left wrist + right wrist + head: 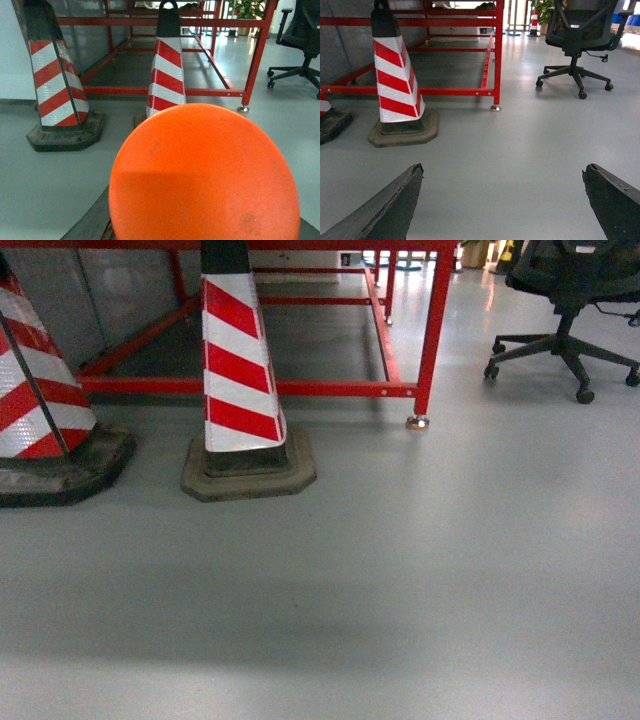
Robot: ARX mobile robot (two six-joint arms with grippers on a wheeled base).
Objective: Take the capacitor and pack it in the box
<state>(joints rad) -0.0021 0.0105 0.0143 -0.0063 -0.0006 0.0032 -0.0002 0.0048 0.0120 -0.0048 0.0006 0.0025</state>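
Ahead, striped cone (243,365), red frame (432,335), office chair (567,300), right fingers (385,210) spread, left fingers' state unclear.

Right gripper (502,200): jaws stood spread wide apart, two dark fingertips (390,210) at the lower corners of its wrist view, nothing between them. Left gripper: fingers were hidden in its own wrist view. Neither arm appeared in the head view.

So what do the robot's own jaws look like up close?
In the right wrist view, the right gripper shows two dark grey, wedge-shaped jaws with rough edges. In the left wrist view, a round orange disc hides nearly all of the left one. No arms show in the head view.
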